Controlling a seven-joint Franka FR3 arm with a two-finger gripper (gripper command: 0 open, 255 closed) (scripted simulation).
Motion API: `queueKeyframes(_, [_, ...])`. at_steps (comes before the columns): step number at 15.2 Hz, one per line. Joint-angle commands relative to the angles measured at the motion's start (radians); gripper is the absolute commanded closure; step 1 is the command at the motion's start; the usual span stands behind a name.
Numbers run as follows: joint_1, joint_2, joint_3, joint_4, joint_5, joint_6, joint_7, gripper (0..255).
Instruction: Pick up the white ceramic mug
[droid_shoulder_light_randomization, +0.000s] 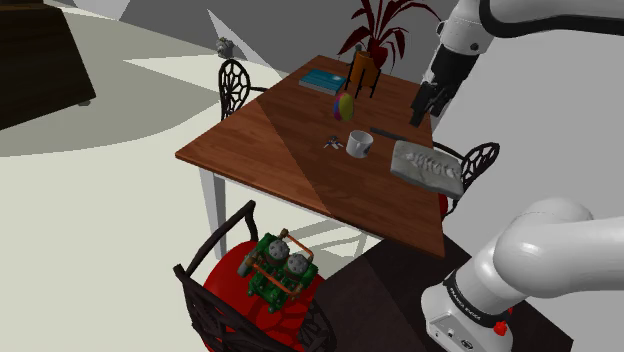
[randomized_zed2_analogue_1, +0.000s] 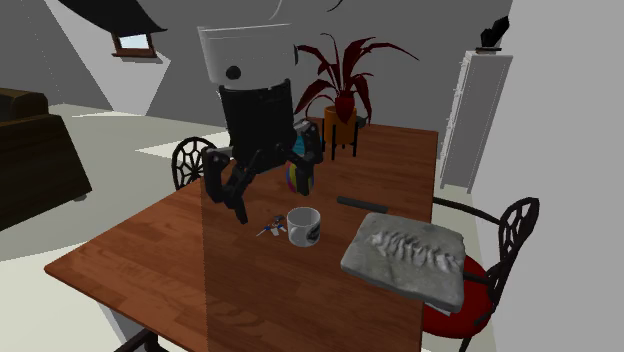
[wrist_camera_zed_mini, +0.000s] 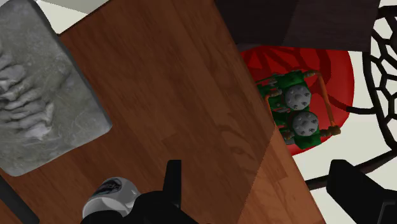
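Observation:
A white mug (droid_shoulder_light_randomization: 359, 143) with a dark print stands upright near the middle of the brown wooden table (droid_shoulder_light_randomization: 270, 150). In the second exterior view the mug (randomized_zed2_analogue_1: 302, 227) sits below the gripper (randomized_zed2_analogue_1: 268, 185), which hangs well above the tabletop with its black fingers spread apart. From the shoulder view the gripper (droid_shoulder_light_randomization: 428, 105) is up and to the right of the mug. In the wrist view the mug (wrist_camera_zed_mini: 111, 197) lies outside one finger (wrist_camera_zed_mini: 172, 181), not between the two; the gripper (wrist_camera_zed_mini: 264, 191) is open and holds nothing.
A grey ridged slab (droid_shoulder_light_randomization: 428, 167) lies beside the mug, with small keys (droid_shoulder_light_randomization: 331, 146) on its other side. A book (droid_shoulder_light_randomization: 323, 81), a coloured object (droid_shoulder_light_randomization: 343, 106) and a red-leaved plant (droid_shoulder_light_randomization: 375, 30) stand further back. A green gadget (droid_shoulder_light_randomization: 277, 270) rests on a red-cushioned chair.

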Motion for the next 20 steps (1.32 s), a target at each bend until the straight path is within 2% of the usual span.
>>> queueKeyframes(1, [0.000,0.000,0.000,0.000,0.000,0.000,0.000,0])
queueKeyframes(11, [-0.028,0.327,-0.156,0.072,-0.029,0.249,-0.158,0])
queueKeyframes(15, [-0.030,0.479,-0.211,0.139,-0.007,0.328,-0.231,0])
queueKeyframes(20, [-0.038,0.679,-0.264,0.252,0.054,0.401,-0.334,0])
